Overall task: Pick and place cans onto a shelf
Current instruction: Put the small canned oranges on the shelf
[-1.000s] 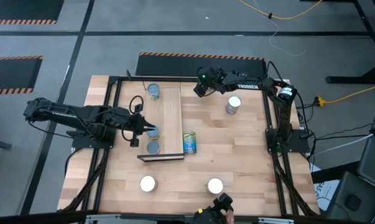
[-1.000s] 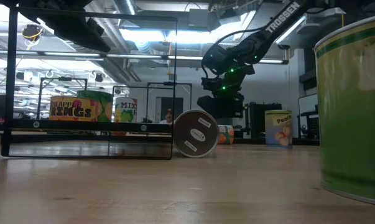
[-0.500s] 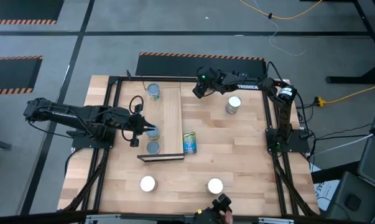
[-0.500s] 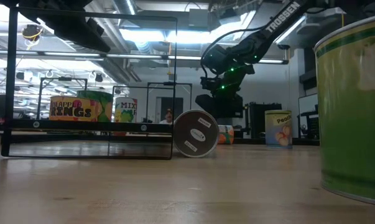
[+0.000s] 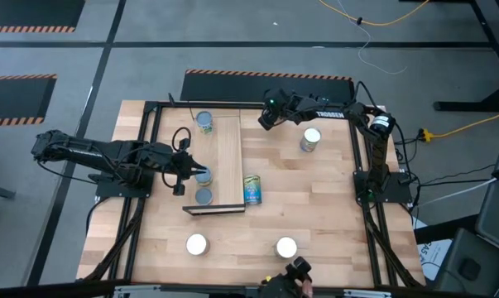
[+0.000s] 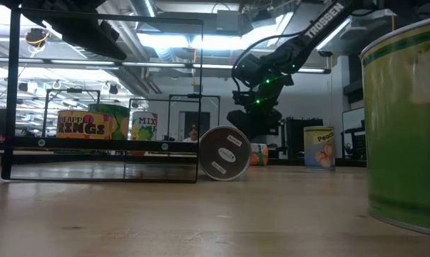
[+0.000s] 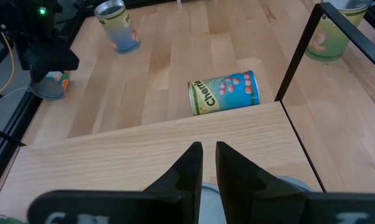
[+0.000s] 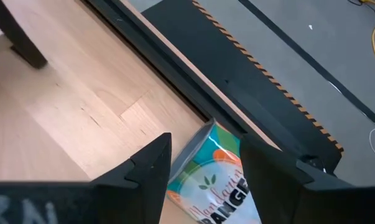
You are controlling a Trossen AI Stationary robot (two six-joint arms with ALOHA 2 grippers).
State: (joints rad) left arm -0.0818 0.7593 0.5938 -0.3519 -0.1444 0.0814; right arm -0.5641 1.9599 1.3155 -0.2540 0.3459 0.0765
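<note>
Butcher-block tabletop (image 5: pixel 315 199), high view: shelf (image 5: pixel 229 161) with cans along its left edge; left gripper (image 5: pixel 191 174) at the can (image 5: pixel 203 175) there; right gripper (image 5: pixel 266 116) at the far edge.
Low view: lying can (image 6: pixel 224 153) beside the shelf frame.
Left wrist view: fingers (image 7: pixel 190 168) nearly together above a grey can top, grip unclear.
Right wrist view: fingers (image 8: pixel 151 163) wide, straddling an orange-labelled can (image 8: pixel 215 171), not clamped. Judgement: centre, lower, then close.

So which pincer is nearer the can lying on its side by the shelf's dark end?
The left. The left pincer is over the shelf, just across the plank from the tipped can. The right pincer is up near the table's far edge, well away from it.
</note>
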